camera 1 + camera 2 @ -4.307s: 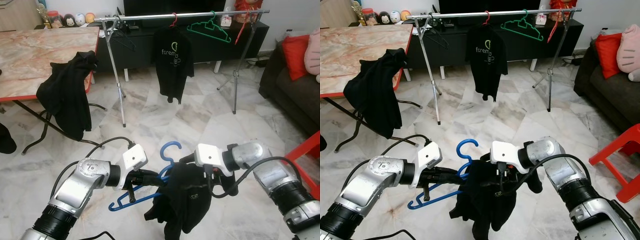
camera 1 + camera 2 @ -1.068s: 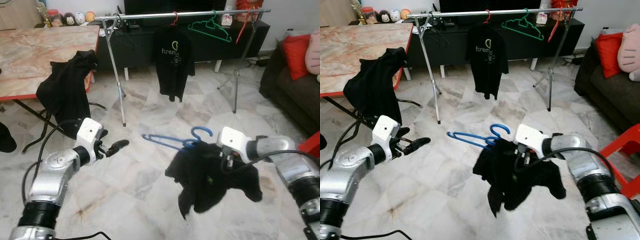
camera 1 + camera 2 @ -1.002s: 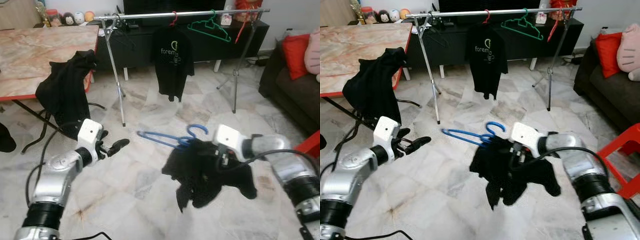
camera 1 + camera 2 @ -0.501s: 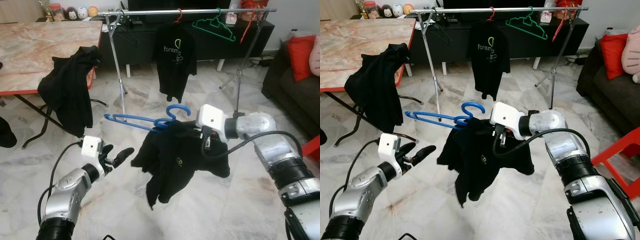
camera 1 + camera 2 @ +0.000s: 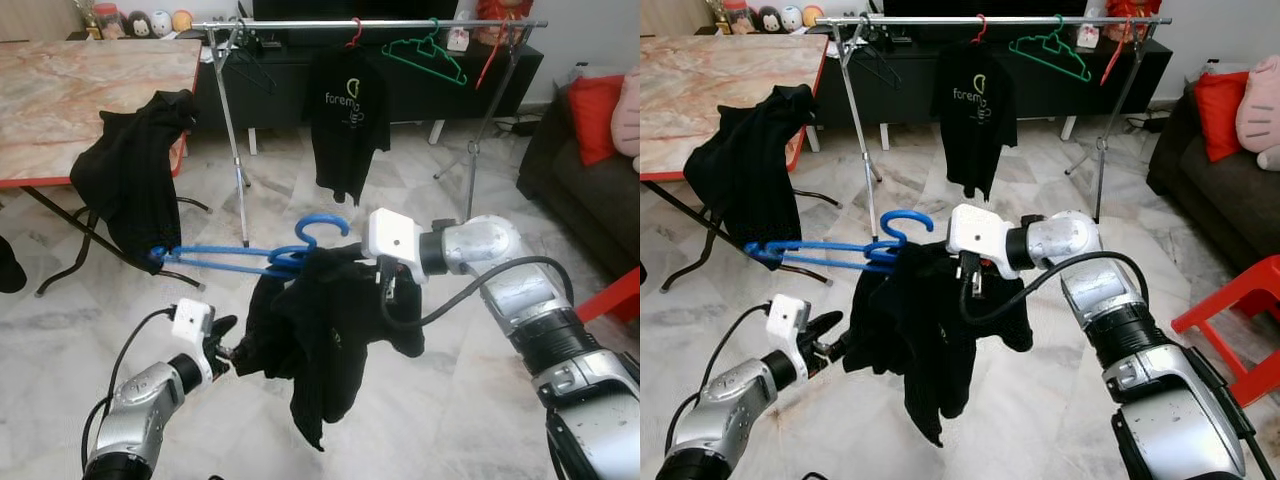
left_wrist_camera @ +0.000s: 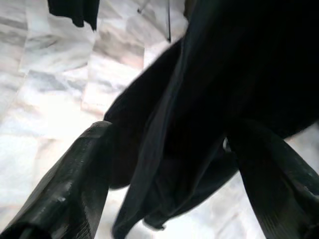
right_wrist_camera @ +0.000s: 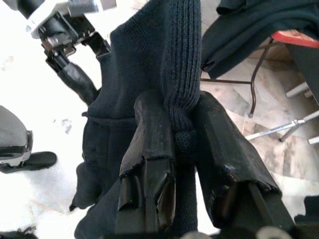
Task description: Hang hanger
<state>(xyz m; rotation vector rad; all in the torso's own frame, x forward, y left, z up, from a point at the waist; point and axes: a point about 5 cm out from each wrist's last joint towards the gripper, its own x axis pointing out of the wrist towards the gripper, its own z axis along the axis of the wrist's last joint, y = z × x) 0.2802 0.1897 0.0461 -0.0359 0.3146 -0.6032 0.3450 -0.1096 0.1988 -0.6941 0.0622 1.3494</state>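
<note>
Nearest me, low left: left gripper [image 5: 232, 350], fingers [image 6: 75, 174] spread wide either side of a fold of the black shirt [image 5: 320, 330], fabric between them, not pinched. Centre: right gripper [image 7: 182, 129], fingers clamped on a bunched ribbed part of that shirt; I cannot see its fingertips past the cloth. The shirt hangs from a blue hanger [image 5: 240, 257], held in mid-air, the hanger's right half hidden under fabric. Far: clothes rail [image 5: 400, 22] carrying a printed black T-shirt [image 5: 345, 110] and a green hanger [image 5: 425, 58].
</note>
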